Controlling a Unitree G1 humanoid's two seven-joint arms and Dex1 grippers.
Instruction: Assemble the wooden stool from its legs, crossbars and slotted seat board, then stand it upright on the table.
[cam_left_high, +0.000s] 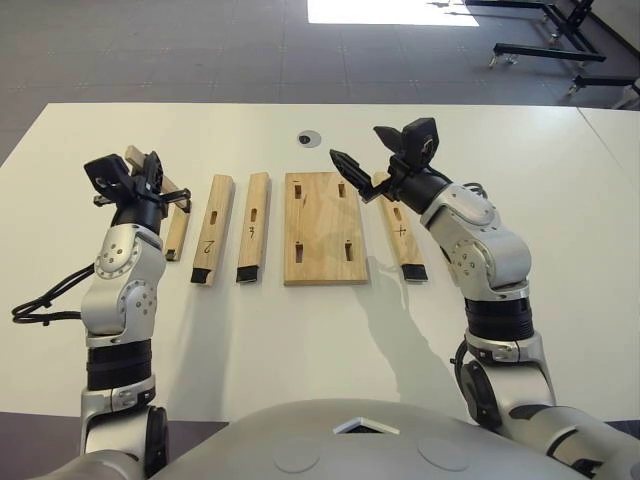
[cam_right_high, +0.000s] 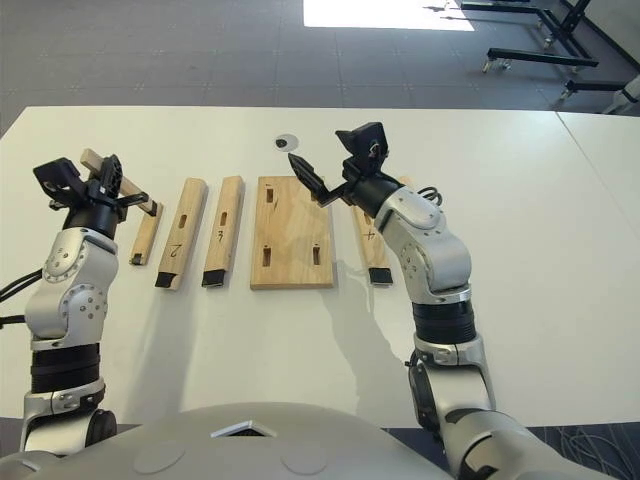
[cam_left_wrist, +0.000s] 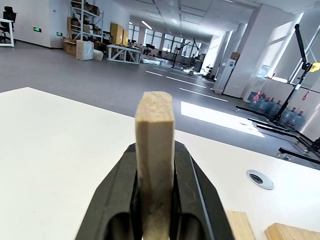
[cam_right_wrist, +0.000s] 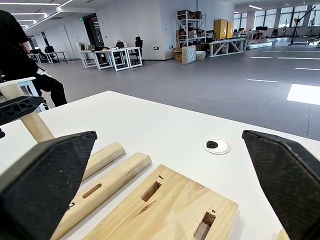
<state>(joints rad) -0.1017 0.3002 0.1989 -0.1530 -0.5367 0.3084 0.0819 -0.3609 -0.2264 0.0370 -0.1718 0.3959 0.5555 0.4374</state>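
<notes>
The slotted seat board (cam_left_high: 325, 228) lies flat at mid-table. Two legs, marked 2 (cam_left_high: 212, 243) and 3 (cam_left_high: 254, 240), lie side by side to its left. A further leg (cam_left_high: 177, 235) lies beyond them, partly hidden by my left arm. One more leg (cam_left_high: 403, 238) lies along the board's right side, under my right arm. My left gripper (cam_left_high: 160, 185) is shut on a short wooden crossbar (cam_left_wrist: 155, 145), held above the leftmost leg. Over the board's far right corner, my right gripper (cam_left_high: 380, 148) hovers open, its two fingers (cam_right_wrist: 45, 170) wide apart and nothing between them.
A round cable grommet (cam_left_high: 309, 138) is set into the white table (cam_left_high: 500, 150) just beyond the board. A black cable (cam_left_high: 40, 300) loops off my left arm near the table's left edge. Bare tabletop lies at the front and far right.
</notes>
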